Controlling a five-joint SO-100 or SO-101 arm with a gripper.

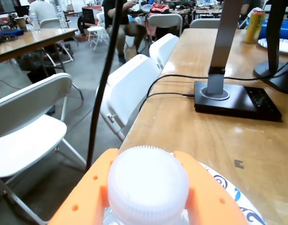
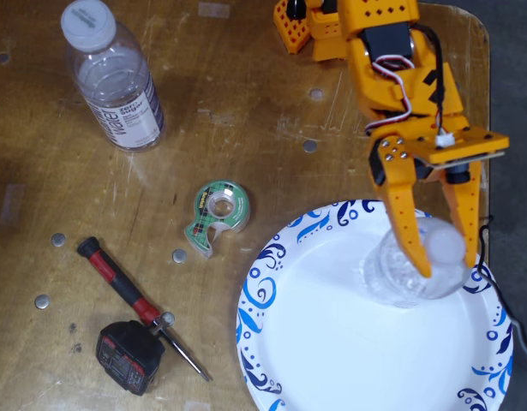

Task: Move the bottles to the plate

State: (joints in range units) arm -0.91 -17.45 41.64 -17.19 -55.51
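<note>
Clamping the capped bottle (image 2: 406,272) upright over the plate (image 2: 314,342), gripper (image 2: 452,257) is shut on it; second bottle (image 2: 113,77) lies at 10 o'clock, well apart.

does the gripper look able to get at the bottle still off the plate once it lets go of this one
Probably yes: the gripper is shut on the bottle on the plate; the other bottle stands upright with bare table around it, though its distance could strain reach.

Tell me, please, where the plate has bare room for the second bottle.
The plate's left and lower parts are bare, from the rim nearest the tape dispenser down to the bottom edge. Its upper right is crowded: the gripped bottle stands there between the jaws.
</note>
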